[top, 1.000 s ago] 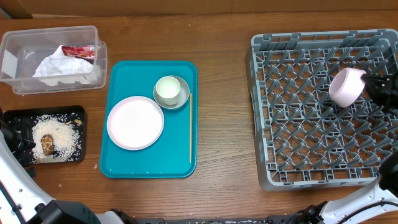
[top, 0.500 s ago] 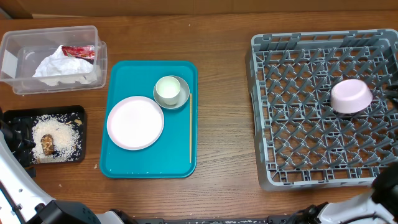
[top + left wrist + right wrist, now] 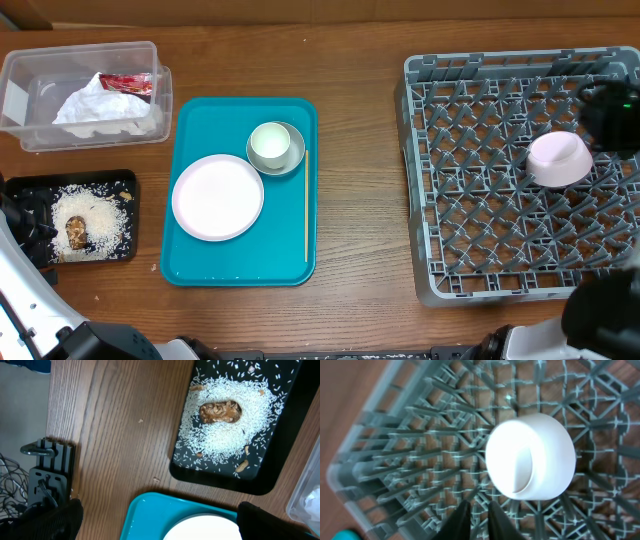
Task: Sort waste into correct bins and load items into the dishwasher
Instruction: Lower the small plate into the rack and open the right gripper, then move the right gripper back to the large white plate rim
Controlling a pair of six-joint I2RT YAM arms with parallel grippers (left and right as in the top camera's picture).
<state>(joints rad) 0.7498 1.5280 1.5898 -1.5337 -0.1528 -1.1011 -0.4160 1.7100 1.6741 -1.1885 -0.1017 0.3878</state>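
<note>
The dishwasher rack (image 3: 470, 200) stands at the right with a pale pink bowl (image 3: 558, 158) lying among its pegs. The same bowl (image 3: 530, 455) shows in the right wrist view. My right gripper (image 3: 600, 118) hovers just behind it. Its dark fingers (image 3: 462, 521) are shut, a little apart from the bowl, with nothing between them. My left gripper (image 3: 160, 510) is wide open above the black tray's edge. The large plate (image 3: 217, 197), greyish bowl (image 3: 275, 146) and wooden stick (image 3: 306, 205) lie on the teal tray. Napkin (image 3: 95, 108) and red wrapper (image 3: 128, 82) are in the clear tub (image 3: 20, 70). Rice with a brown lump (image 3: 76, 232) fills the black tray (image 3: 125, 182).
The teal tray (image 3: 190, 120) sits between the bins and the rack, with bare wooden table around it. A black clamp (image 3: 47, 472) is fixed at the table's left edge. The rack's lattice walls (image 3: 370, 415) rise around the pegs.
The right gripper has let go of the pale pink bowl, which now lies in the rack. The gripper has drawn back from it and closed. The left arm has not moved.
</note>
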